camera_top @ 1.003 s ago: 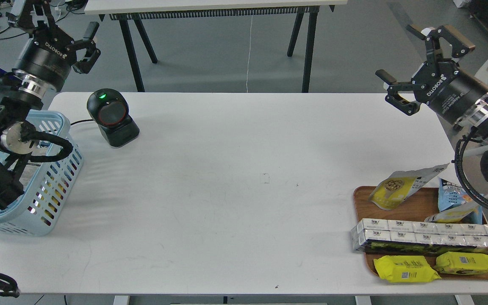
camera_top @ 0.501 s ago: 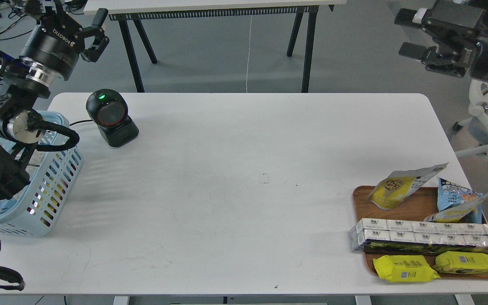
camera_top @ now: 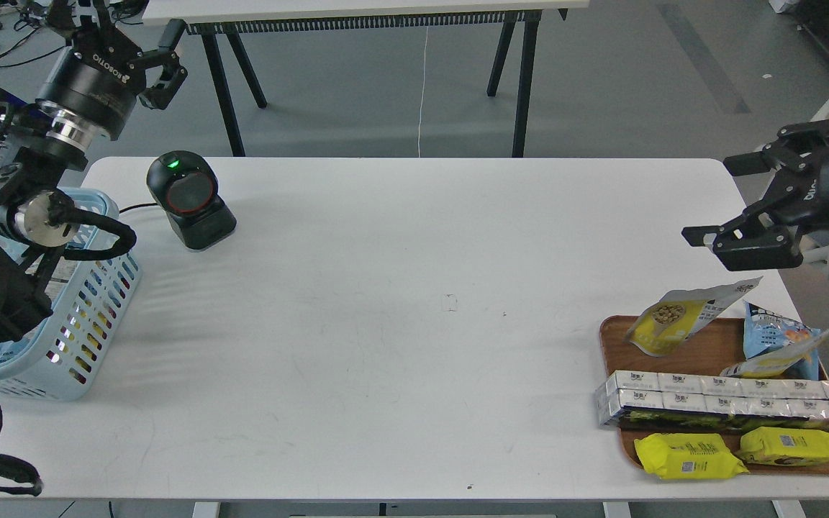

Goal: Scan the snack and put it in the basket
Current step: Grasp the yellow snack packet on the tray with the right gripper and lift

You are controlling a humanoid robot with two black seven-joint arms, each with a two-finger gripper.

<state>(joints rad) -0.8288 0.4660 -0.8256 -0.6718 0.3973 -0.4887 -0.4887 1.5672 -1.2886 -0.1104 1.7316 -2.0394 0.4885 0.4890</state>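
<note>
The snack [camera_top: 681, 316] was seen leaning on the tray [camera_top: 702, 352] near the tabletop's right edge; the spread, empty right gripper [camera_top: 727, 205] above should be lowered squarely over its top.

The snack pouch [camera_top: 688, 316], grey-white on top and yellow below with a picture of round tan nuts, lies tilted at the far left corner of the wooden tray [camera_top: 702, 354]. The light blue slotted basket [camera_top: 87, 302] stands at the table's left edge, far from the tray
</note>
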